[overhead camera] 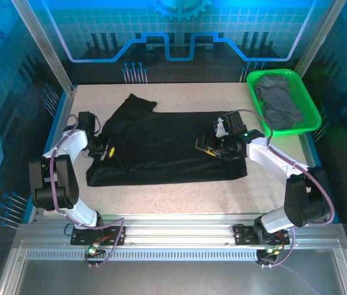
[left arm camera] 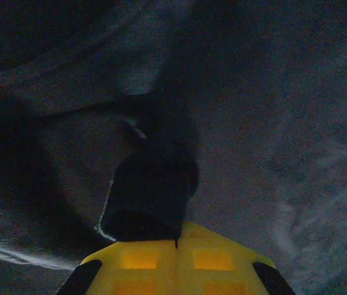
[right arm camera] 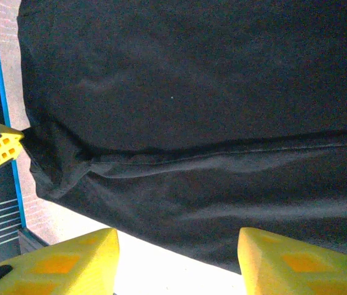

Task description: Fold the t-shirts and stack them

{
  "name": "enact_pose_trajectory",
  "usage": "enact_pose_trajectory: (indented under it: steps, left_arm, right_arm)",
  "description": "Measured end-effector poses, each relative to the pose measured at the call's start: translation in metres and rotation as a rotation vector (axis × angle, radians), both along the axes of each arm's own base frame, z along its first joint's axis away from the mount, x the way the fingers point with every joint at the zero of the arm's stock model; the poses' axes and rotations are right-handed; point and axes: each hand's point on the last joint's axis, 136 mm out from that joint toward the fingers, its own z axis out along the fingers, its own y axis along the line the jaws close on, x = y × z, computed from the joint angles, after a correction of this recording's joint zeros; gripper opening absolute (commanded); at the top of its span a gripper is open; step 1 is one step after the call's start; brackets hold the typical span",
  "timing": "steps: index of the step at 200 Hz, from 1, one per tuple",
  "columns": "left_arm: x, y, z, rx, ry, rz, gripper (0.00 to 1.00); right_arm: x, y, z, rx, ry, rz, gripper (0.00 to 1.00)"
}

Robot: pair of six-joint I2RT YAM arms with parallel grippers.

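1. Speckled table (overhead camera: 161, 196) under blue-lit walls, and the black shirt (overhead camera: 161, 141) lies spread flat across its middle.
2. Over on the shirt's left edge, the left gripper (overhead camera: 106, 152) is down, jaws clamped tight on a pinch of black cloth.
3. Above the shirt's right part sits the right gripper (overhead camera: 209, 147), jaws apart, nothing between them.
4. Far right corner: grey shirts (overhead camera: 278, 101) heaped in the green basket (overhead camera: 251, 86).

Top external: fixed high behind the near edge, looking down and forward over the whole table (overhead camera: 173, 200). Left wrist: pressed very close against the black t-shirt (left arm camera: 284, 123), dim and narrow. Right wrist: slightly above the same cloth, facing along its hem. Shared by all three: this shirt.
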Motion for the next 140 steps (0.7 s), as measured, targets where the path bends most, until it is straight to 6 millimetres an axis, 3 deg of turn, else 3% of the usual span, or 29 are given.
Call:
enact_pose_trajectory:
  steps: [48, 98, 140]
  left_arm:
    - [0.035, -0.017, 0.025, 0.041, -0.073, -0.156, 0.00]
    - [0.048, -0.031, 0.020, 0.070, -0.038, -0.265, 0.00]
    - [0.053, -0.031, 0.009, 0.098, -0.001, -0.307, 0.00]
  right_arm:
    - [0.004, -0.007, 0.000, 0.001, 0.002, -0.025, 0.54]
    - [0.005, -0.009, 0.000, 0.001, 0.002, -0.030, 0.54]
    - [0.006, -0.011, 0.000, 0.003, 0.003, -0.035, 0.53]
